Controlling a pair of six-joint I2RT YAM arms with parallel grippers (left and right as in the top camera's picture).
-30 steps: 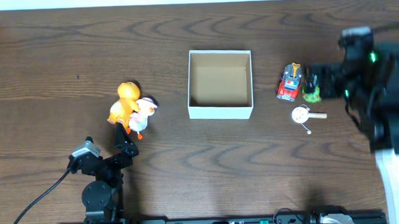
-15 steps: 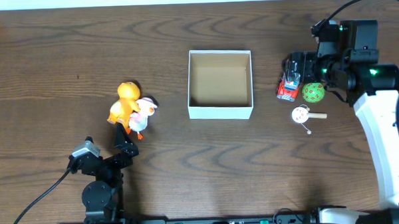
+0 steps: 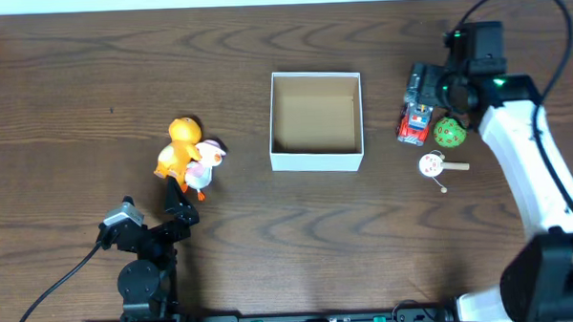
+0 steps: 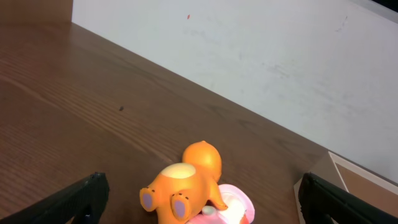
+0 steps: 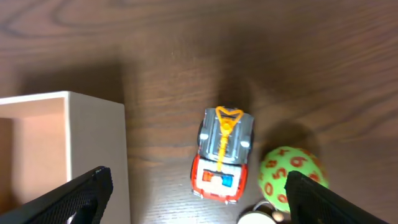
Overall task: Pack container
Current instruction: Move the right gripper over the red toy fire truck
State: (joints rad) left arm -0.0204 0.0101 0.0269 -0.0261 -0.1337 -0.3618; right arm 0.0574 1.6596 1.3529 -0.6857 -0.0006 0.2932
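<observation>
Hovering over the red toy car (image 5: 222,155), our right hand (image 5: 198,191) is spread wide and holds nothing. Our left hand (image 4: 208,202) gapes just as wide by the orange duck (image 4: 186,186). The container (image 3: 317,161) sits on the surface (image 3: 74,92) between them, its inside bare. We judge it light and thin-walled, likely to slide or buckle if bumped. To move it we'd pinch one wall near its middle; otherwise we load it from above.
</observation>
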